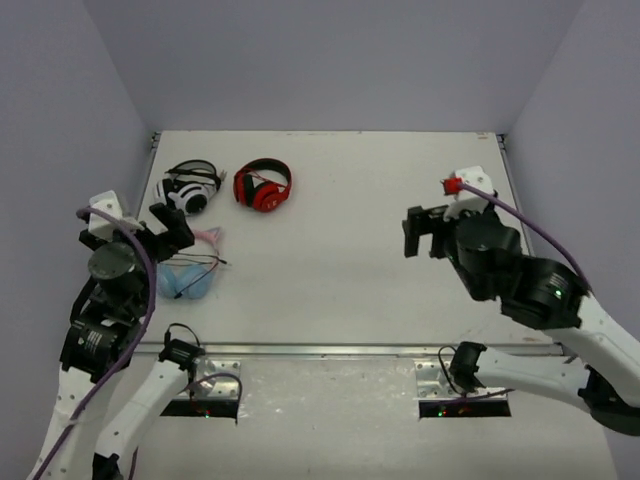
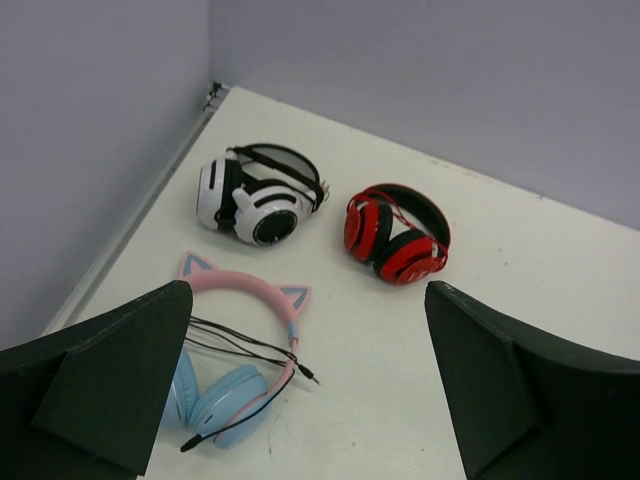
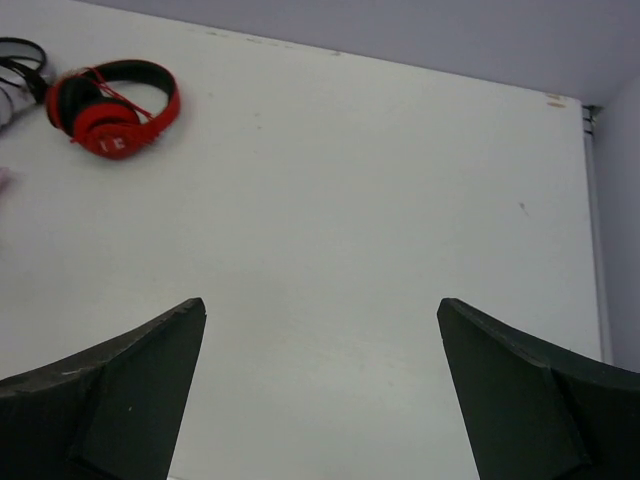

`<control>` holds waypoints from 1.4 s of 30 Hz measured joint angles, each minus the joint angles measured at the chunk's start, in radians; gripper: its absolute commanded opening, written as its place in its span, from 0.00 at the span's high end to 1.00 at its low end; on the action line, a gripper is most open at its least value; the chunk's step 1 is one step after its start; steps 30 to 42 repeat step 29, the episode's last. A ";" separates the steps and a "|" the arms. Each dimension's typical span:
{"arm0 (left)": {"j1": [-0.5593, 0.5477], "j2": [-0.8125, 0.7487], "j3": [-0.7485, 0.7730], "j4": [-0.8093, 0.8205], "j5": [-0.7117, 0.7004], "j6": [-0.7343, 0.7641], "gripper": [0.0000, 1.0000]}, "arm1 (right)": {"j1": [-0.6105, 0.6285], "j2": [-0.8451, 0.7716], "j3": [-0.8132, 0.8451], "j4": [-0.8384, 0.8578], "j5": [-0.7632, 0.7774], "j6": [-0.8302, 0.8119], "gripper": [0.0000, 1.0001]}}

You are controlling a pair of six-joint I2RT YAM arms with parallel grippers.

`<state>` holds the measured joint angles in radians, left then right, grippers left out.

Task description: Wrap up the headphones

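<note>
Left gripper (image 2: 310,400) spread wide, holding nothing, poised over pink-and-blue headphones (image 2: 235,380), high above that loose cable (image 2: 250,350). Right gripper (image 3: 320,400) likewise open, empty. Beyond: white headphones (image 2: 255,195), red headphones (image 2: 398,235), cords seemingly wound already.

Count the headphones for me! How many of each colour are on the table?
White and black headphones: 1
Red headphones: 1
Pink and blue cat-ear headphones: 1
Total: 3
</note>
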<state>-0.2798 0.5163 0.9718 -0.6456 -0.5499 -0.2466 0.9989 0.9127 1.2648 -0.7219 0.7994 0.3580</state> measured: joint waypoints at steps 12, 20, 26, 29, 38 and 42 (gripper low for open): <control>-0.034 -0.244 0.026 -0.062 0.002 0.085 0.00 | -0.002 -0.447 -0.130 -0.422 0.102 0.050 0.01; -0.036 -0.294 -0.005 -0.092 0.005 0.085 0.00 | -0.002 -0.480 -0.131 -0.532 0.140 0.092 0.01; -0.036 -0.294 -0.005 -0.100 0.005 0.085 0.00 | -0.002 -0.477 -0.131 -0.555 0.154 0.107 0.01; -0.036 -0.294 -0.005 -0.100 0.005 0.085 0.00 | -0.002 -0.477 -0.131 -0.557 0.161 0.113 0.01; -0.036 -0.294 -0.005 -0.100 0.005 0.085 0.00 | -0.002 -0.477 -0.131 -0.557 0.161 0.113 0.01; -0.036 -0.294 -0.005 -0.100 0.005 0.085 0.00 | -0.002 -0.477 -0.131 -0.557 0.161 0.113 0.01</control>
